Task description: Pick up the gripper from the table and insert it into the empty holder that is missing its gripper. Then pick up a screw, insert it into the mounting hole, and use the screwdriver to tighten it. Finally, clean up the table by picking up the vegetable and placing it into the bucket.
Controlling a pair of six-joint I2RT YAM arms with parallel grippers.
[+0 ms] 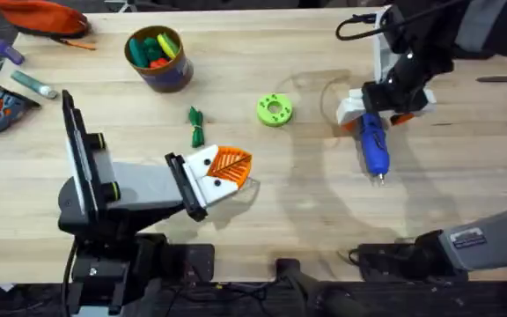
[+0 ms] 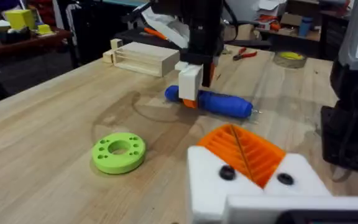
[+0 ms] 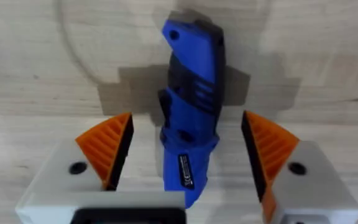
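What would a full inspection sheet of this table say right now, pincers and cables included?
Surface: pale wooden table, faint ring marks near the middle.
Job's things: blue screwdriver lying flat; dark green vegetable on the wood; bucket upright, toys inside.
Clutter: lime green disc; wooden box; tools at the table's edges.
Pincers: right pincer open, one finger on either side of the screwdriver; left pincer low over the wood, nothing seen in it.
Cables: black cable looping by the right arm.
Surroundings: cluttered workbenches behind.
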